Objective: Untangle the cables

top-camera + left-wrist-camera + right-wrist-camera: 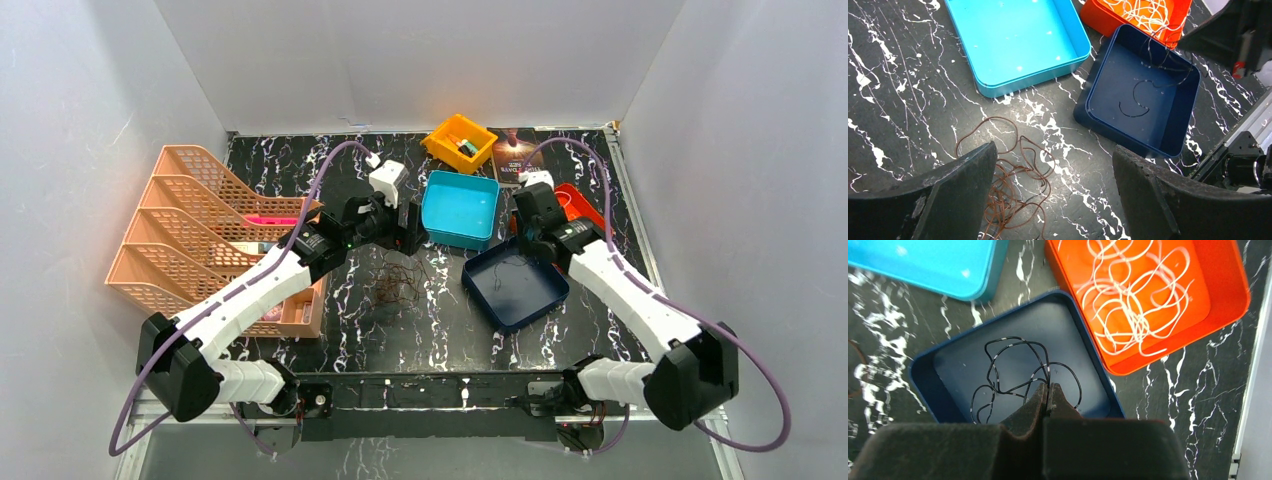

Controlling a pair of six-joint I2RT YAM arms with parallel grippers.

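The reddish-brown cable (pixel 395 280) lies in a loose clump on the black marble table, and shows in the left wrist view (pixel 1013 175). My left gripper (pixel 410 228) is open and empty above it (pixel 1054 150), the clump beside its left finger. My right gripper (pixel 522 232) hangs over the dark blue tray (pixel 520 300) and is shut (pixel 1048 386) on a strand of the black cable (pixel 1013 365), whose loops hang over that tray (pixel 958 370). The white cable (pixel 1128 295) lies coiled in the orange-red tray (pixel 1223 285).
A light blue tray (pixel 460 205) sits behind the brown clump, next to the dark blue tray. An orange bin (pixel 458 140) and a dark book (pixel 515 155) are at the back. A peach file rack (pixel 200 230) fills the left side.
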